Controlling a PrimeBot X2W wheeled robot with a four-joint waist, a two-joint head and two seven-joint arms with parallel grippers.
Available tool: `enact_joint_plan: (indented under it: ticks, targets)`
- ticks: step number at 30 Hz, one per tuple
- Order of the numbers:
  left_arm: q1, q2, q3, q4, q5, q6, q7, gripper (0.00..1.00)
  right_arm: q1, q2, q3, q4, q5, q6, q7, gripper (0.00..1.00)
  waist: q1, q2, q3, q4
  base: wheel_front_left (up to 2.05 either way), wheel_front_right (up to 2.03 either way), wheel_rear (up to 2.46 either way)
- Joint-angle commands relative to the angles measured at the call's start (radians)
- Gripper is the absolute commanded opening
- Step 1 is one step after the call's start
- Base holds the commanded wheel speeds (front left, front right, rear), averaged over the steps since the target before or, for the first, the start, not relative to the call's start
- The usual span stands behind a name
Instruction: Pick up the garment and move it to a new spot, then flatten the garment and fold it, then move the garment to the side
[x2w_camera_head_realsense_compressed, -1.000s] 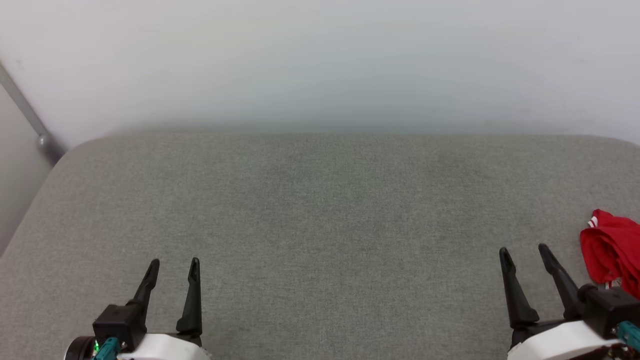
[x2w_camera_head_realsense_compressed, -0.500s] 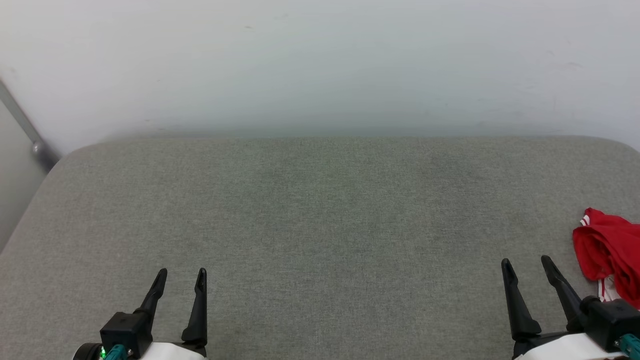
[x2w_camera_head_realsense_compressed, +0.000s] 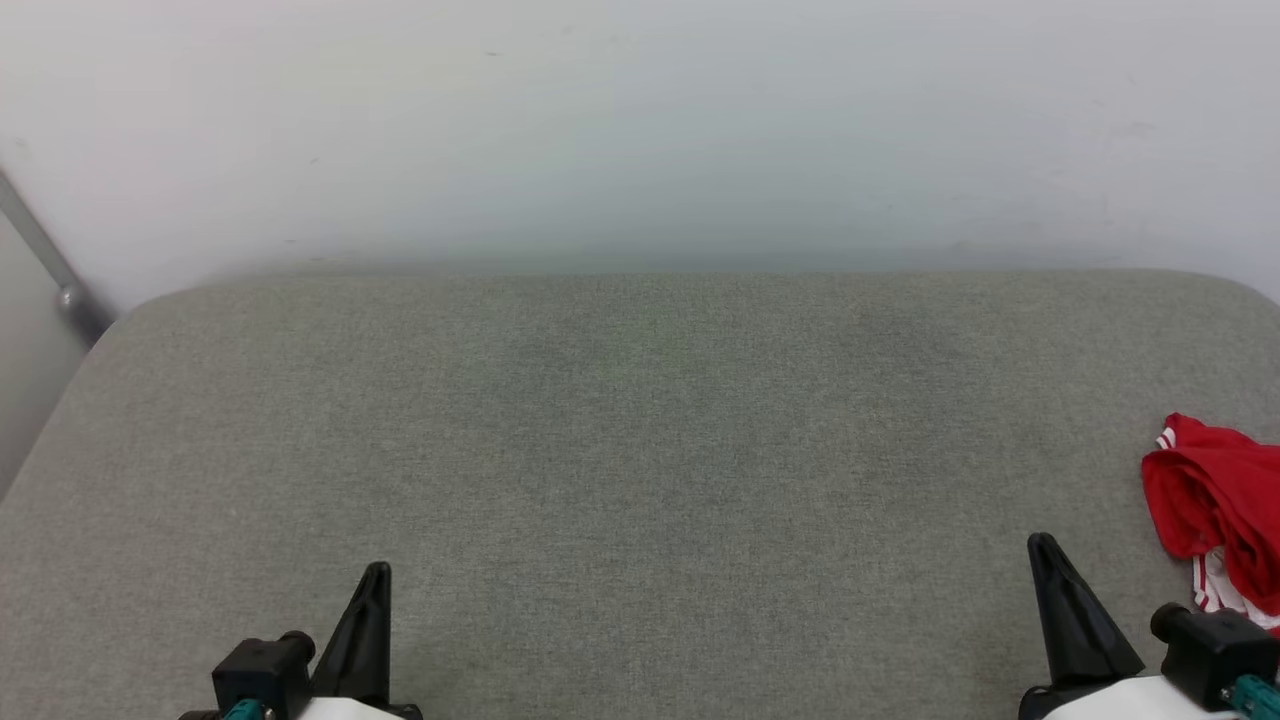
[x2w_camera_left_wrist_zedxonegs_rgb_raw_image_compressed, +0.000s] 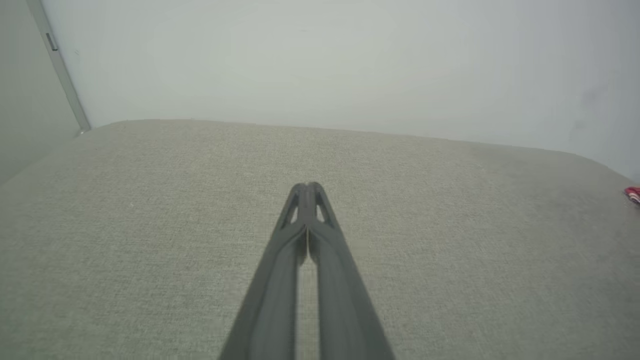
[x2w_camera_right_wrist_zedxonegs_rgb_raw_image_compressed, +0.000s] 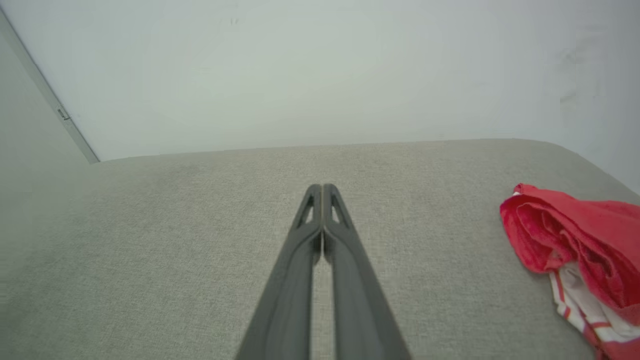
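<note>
Garment (x2w_camera_head_realsense_compressed: 1205, 490) crumpled far right | left gripper (x2w_camera_head_realsense_compressed: 377, 572) closed, empty | right gripper (x2w_camera_head_realsense_compressed: 1043, 545) closed, empty

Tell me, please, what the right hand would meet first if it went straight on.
Probably the bare cushion, or the wall beyond; depth is unclear. The shirt lies off to its right.

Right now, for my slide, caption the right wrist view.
Shut right hand over grey cushion, crumpled red garment to its right.
</note>
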Motion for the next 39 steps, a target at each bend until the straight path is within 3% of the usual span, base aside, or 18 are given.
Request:
enact_joint_plan:
  ticks: [1,20,39]
  targets:
    - [-0.018,0.003,0.017,-0.014,-0.034,-0.008,0.006,0.0,-0.01,-0.001,0.0,-0.011,0.046,0.0,0.0,0.0,0.0,-0.0001,0.001,0.0,0.0,0.0,0.0]
    - [-0.066,-0.049,0.096,0.023,-0.325,-0.062,0.091,0.0,-0.081,-0.019,-0.001,0.066,0.417,0.0,0.029,0.0,0.0,-0.0001,0.007,-0.003,0.0,0.0,0.0]
    - [-0.099,-0.09,0.159,0.044,-0.546,-0.104,0.157,0.0,-0.128,-0.026,-0.009,0.12,0.691,0.0,0.055,0.0,0.0,-0.0001,0.014,-0.005,0.0,0.0,0.0]
